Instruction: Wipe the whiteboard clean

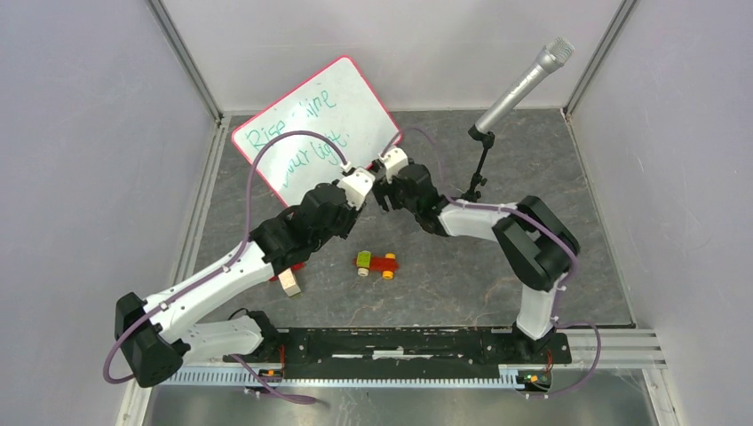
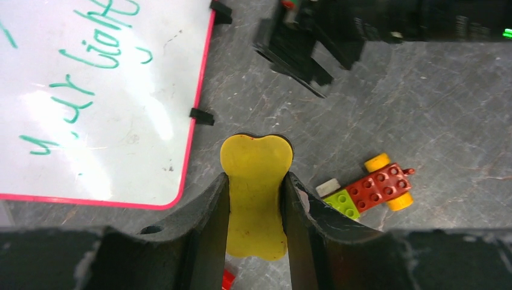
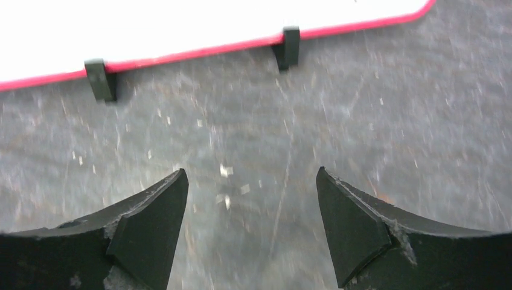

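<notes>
The whiteboard [image 1: 311,120] lies at the back left of the table, pink-rimmed, with green writing on it. It also shows in the left wrist view [image 2: 102,103] and in the right wrist view [image 3: 181,24]. My left gripper [image 2: 256,181] is shut on a yellow bone-shaped eraser [image 2: 256,163], held just off the board's near right corner, above the table. In the top view the left gripper [image 1: 357,185] sits by the board's near right edge. My right gripper [image 3: 252,181] is open and empty over bare table, close to the board's edge with its black clip feet [image 3: 99,78]. In the top view it [image 1: 387,169] is next to the left one.
A red, green and yellow brick car [image 1: 377,264] lies mid-table, also in the left wrist view [image 2: 374,190]. A wooden block [image 1: 289,282] lies by the left arm. A microphone on a black stand [image 1: 524,84] rises at the back right. Grey walls enclose the table.
</notes>
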Robot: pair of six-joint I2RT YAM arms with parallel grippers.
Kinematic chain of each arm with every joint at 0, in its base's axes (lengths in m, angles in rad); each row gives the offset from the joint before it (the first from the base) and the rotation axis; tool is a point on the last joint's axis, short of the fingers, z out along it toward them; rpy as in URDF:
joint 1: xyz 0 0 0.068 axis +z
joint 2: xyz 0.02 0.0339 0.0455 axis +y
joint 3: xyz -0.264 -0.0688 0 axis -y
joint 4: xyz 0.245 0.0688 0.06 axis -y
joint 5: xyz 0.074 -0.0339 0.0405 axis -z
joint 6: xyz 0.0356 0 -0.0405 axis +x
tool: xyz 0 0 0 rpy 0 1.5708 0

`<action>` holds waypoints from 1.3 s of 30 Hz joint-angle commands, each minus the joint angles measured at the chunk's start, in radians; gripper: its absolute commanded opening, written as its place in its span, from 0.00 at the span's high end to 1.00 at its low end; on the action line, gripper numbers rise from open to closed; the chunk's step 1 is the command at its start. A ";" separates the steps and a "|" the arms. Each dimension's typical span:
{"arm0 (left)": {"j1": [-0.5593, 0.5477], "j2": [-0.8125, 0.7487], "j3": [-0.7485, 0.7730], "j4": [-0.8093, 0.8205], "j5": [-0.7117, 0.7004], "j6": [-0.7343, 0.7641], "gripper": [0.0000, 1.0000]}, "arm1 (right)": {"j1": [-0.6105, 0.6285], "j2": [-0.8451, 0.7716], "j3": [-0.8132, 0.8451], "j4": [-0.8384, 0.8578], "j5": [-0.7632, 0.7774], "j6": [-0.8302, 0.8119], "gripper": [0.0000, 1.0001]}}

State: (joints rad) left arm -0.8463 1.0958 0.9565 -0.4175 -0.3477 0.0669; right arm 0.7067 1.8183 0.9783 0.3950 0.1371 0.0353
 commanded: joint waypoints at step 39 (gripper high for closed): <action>0.015 -0.191 -0.097 0.083 -0.174 0.078 0.65 | -0.091 0.616 0.845 -0.369 -0.091 0.033 0.39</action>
State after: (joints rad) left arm -0.8360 0.9222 0.8642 -0.3862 -0.4934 0.1295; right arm 0.6205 2.3875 1.7611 0.0345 0.0521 0.0723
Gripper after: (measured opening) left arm 0.400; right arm 0.605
